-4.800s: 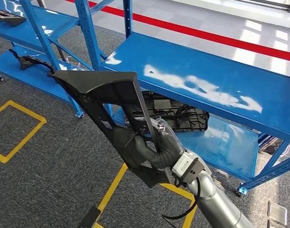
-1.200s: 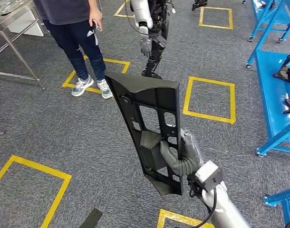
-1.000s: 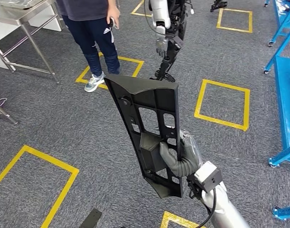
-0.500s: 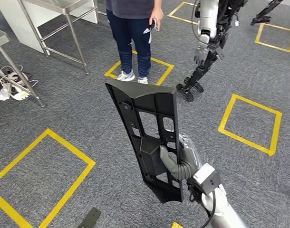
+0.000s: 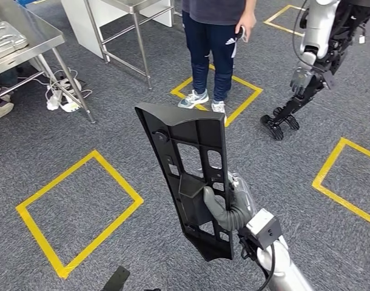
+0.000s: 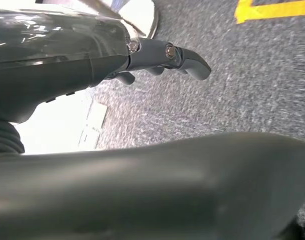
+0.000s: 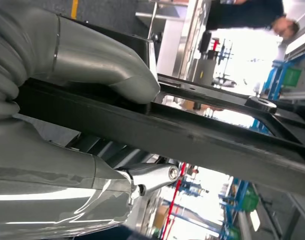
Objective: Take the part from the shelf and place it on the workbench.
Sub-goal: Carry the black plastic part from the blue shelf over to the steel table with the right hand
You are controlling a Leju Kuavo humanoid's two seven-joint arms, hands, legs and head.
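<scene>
The part [image 5: 192, 142] is a long black plastic panel with cut-outs, standing nearly upright over the grey carpet in the head view. My right hand [image 5: 231, 206] grips it low on its right edge, thumb across the front. In the right wrist view the grey thumb [image 7: 98, 60] presses on a black rib of the part [image 7: 204, 135]. My left hand [image 6: 105, 55] hangs over the carpet with its fingers stretched out, holding nothing. A steel workbench [image 5: 34, 45] stands at the far left.
A person [image 5: 215, 36] stands ahead on a yellow floor square, holding a small device. Another robot [image 5: 316, 36] stands at the far right. A second steel table [image 5: 133, 9] is at the back. Cables [image 5: 64, 97] lie under the workbench. Yellow squares [image 5: 77, 212] mark the carpet.
The camera has turned away from the blue shelf; the person and the other robot slide rightward in the picture and steel tables come in. The part stays in my right hand.
</scene>
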